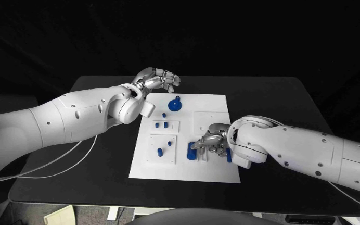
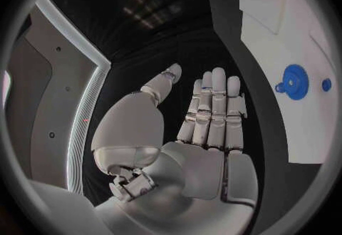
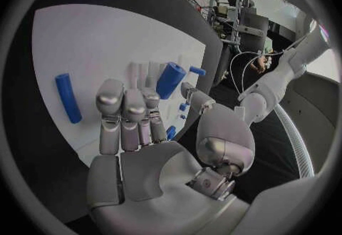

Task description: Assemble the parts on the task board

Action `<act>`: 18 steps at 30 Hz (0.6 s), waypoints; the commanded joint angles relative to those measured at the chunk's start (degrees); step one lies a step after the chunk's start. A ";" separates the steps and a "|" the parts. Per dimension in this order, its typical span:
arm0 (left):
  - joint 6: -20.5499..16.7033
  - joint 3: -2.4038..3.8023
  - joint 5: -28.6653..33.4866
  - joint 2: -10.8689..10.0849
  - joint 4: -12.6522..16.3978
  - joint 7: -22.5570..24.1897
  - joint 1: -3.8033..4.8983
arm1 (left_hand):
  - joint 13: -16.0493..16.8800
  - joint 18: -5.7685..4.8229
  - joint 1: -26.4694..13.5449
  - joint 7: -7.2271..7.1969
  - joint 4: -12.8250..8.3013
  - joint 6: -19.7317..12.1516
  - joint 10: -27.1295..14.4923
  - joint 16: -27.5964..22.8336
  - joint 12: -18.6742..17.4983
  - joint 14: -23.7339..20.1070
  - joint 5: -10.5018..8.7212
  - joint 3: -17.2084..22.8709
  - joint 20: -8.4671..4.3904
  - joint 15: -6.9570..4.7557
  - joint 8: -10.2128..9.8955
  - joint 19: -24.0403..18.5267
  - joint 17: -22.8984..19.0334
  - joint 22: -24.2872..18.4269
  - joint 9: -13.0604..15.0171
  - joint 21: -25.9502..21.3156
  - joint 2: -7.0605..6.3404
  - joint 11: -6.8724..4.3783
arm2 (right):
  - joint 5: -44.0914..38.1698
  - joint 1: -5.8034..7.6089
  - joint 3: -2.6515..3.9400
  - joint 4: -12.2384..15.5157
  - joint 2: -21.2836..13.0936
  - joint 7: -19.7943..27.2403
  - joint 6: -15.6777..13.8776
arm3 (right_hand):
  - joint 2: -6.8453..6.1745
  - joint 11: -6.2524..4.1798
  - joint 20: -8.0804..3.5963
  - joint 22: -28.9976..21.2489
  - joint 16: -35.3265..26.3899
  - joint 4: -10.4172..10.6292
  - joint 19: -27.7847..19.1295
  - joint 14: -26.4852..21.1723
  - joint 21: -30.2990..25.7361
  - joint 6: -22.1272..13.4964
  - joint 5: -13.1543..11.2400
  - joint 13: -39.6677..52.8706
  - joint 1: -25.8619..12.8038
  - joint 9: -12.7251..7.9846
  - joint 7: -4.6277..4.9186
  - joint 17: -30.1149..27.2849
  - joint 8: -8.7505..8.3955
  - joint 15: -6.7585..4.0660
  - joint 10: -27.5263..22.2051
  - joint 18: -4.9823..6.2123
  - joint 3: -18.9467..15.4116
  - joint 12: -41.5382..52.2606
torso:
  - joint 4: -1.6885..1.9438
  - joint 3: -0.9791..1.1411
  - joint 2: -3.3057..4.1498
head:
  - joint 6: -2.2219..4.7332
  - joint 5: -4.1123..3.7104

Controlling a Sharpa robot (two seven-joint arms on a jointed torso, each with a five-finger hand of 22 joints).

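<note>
The left robot hand (image 1: 156, 80) hovers past the far left corner of the white task board (image 1: 214, 170), above the black tabletop (image 1: 285, 100); in its wrist view the fingers (image 2: 214, 106) lie straight and side by side with the thumb set apart, and it holds nothing. Just beside this robot hand, toward the board's middle, a blue gear-shaped part (image 1: 175, 103) lies on the board, seen also from the left wrist (image 2: 293, 81) with a small blue peg (image 2: 326, 84) near it. The right robot hand (image 1: 212, 142) hovers over the near right area of the board, its fingers (image 3: 127, 106) stretched out together over the white surface. A blue cylinder (image 3: 170, 80) stands just beyond its fingertips, between them and the thumb side; whether the robot hand touches or grips it I cannot tell. A longer blue rod (image 3: 68, 97) lies flat on the board on the far side of its fingers, well apart from them. In the head view, more blue parts (image 1: 161, 125) stand in a small raised square to the left of this robot hand, and other blue pieces sit farther from the robot.
</note>
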 commanded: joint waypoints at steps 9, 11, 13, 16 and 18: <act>0.55 0.05 -0.07 -0.05 0.03 0.26 0.02 | -0.07 0.43 -0.37 0.14 0.20 -0.35 -0.32 -0.26 0.06 0.35 -0.01 -0.01 0.02 0.17 0.11 -0.02 0.08 0.11 -0.09 -0.37 0.08 0.01 | -0.87 -0.07 -0.02 4.44 -3.44 8.42 -0.16 | -0.43 -0.20 -1.07 0.54 -0.54 -3.54 0.14 -0.02 -0.38 -0.32 -0.21 0.42 4.66 0.77 -0.13 0.38 0.16 -0.33 -0.17 6.58 -2.06 -0.25 | -0.03 0.01 -0.02 | 0.26 0.03; 0.54 0.05 -0.07 -0.07 0.03 0.25 0.02 | -0.07 0.43 -0.37 0.14 0.21 -0.35 -0.32 -0.26 0.06 0.35 -0.01 -0.01 0.02 0.17 0.11 -0.02 0.09 0.12 -0.09 -0.38 0.09 0.01 | -1.11 -0.07 -0.02 4.73 -3.64 8.54 -0.07 | -0.22 -0.23 -1.09 0.55 -0.59 -4.43 0.15 0.01 -0.39 -0.18 -0.21 0.46 5.59 0.91 -0.17 0.45 0.22 -0.35 -0.12 6.58 -2.65 -0.26 | -0.02 0.00 -0.02 | 0.29 0.03; 0.54 0.05 -0.07 -0.08 0.04 0.25 0.02 | -0.07 0.43 -0.37 0.14 0.21 -0.35 -0.31 -0.27 0.07 0.36 -0.01 -0.01 0.02 0.17 0.12 -0.01 0.09 0.13 -0.09 -0.38 0.10 0.01 | -1.15 -0.07 -0.02 4.80 -3.62 8.57 0.45 | -0.01 -0.29 -1.07 0.56 -0.64 -5.32 0.16 0.04 -0.39 0.01 -0.21 0.49 6.45 1.06 -0.23 0.52 0.30 -0.39 -0.05 6.58 -3.23 -0.29 | -0.03 -0.01 -0.02 | 0.32 0.04; 0.55 0.05 -0.07 -0.07 0.07 0.24 0.02 | -0.08 0.43 -0.37 0.14 0.21 -0.35 -0.31 -0.28 0.07 0.36 -0.01 0.00 0.02 0.17 0.12 -0.01 0.10 0.13 -0.09 -0.39 0.10 0.01 | -1.31 -0.08 -0.03 4.98 -3.41 8.25 1.21 | 0.59 -0.38 -1.00 0.57 -0.74 -6.89 0.14 0.08 -0.40 0.28 -0.21 0.53 7.95 1.27 -0.33 0.62 0.37 -0.47 0.06 6.58 -4.21 -0.36 | -0.02 -0.01 -0.02 | 0.35 0.03; 0.54 0.05 -0.07 -0.06 0.08 0.24 0.02 | -0.08 0.43 -0.37 0.14 0.21 -0.35 -0.31 -0.28 0.07 0.36 0.00 0.00 0.02 0.17 0.12 -0.01 0.10 0.14 -0.09 -0.39 0.10 0.01 | -1.93 -0.08 -0.04 5.02 -3.26 7.83 1.49 | 0.90 -0.42 -0.94 0.58 -0.78 -7.53 0.14 0.11 -0.40 0.46 -0.21 0.54 8.60 1.36 -0.37 0.67 0.41 -0.51 0.13 6.58 -4.55 -0.39 | -0.01 -0.02 0.01 | 0.37 0.02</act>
